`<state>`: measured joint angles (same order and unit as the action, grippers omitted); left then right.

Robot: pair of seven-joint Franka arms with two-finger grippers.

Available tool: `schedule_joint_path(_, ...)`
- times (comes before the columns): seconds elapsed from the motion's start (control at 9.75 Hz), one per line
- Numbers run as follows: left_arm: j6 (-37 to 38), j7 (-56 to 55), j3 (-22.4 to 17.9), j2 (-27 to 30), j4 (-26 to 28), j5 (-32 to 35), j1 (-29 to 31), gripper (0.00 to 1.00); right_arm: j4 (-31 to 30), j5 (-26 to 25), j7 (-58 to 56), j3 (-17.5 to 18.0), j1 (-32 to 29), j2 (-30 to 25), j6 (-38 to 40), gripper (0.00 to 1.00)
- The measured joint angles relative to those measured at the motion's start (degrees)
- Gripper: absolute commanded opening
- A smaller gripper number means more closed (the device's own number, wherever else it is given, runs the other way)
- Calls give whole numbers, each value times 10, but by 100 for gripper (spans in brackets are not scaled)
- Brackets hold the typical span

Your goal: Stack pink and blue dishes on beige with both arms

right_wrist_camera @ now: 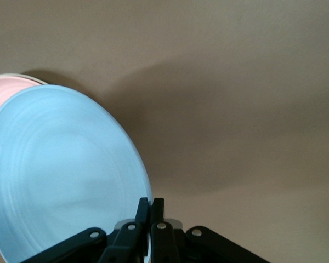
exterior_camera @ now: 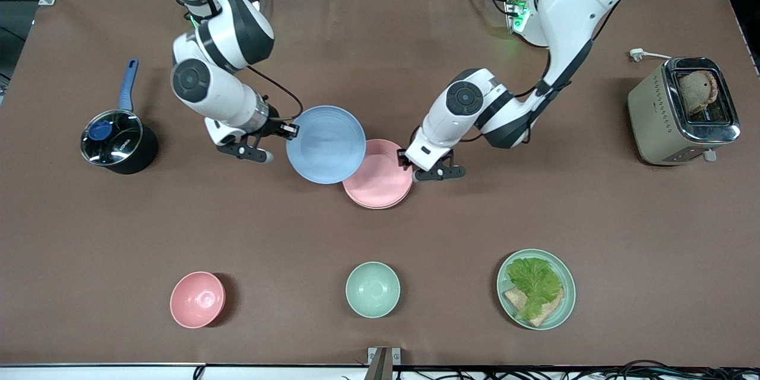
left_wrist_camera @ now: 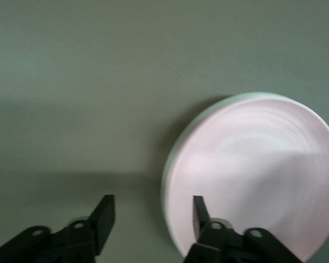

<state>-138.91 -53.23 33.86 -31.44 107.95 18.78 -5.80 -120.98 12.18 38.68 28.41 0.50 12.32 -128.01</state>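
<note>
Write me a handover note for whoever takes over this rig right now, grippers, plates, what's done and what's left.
Right gripper: shut on the blue plate at its rim, holding it up, overlapping the pink plate's edge.
Left gripper: open, at the pink plate's rim on the left arm's side.
Done: pink plate lies on the beige plate, of which only a pale rim shows beneath.
Left: set blue on pink, release, pull both arms clear.

Blue plate [exterior_camera: 326, 143] lifted, overlapping stacked pink plate [exterior_camera: 383, 181]
</note>
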Motion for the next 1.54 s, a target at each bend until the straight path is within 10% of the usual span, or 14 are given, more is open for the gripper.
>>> schedule_joint_path(0.72, 200, 360, -208, 262, -23, -88, 3, 100, 43, -40, 95, 29, 61, 115, -126, 4)
schedule_joint_path(1.23, 459, 533, -325, 307, -209, -168, 3, 100, 104, -138, 149, 27, 61, 192, -127, 8)
schedule_joint_path(1.33, 488, 543, -339, 318, -222, -170, 7, 100, 105, -138, 155, 28, 62, 196, -127, 69)
schedule_joint_path(1.44, 500, 546, -344, 336, -220, -170, 16, 100, 105, -138, 172, 28, 63, 197, -127, 100)
schedule_joint_path(1.54, 504, 550, -346, 349, -214, -170, 25, 100, 106, -139, 185, 30, 63, 197, -126, 100)
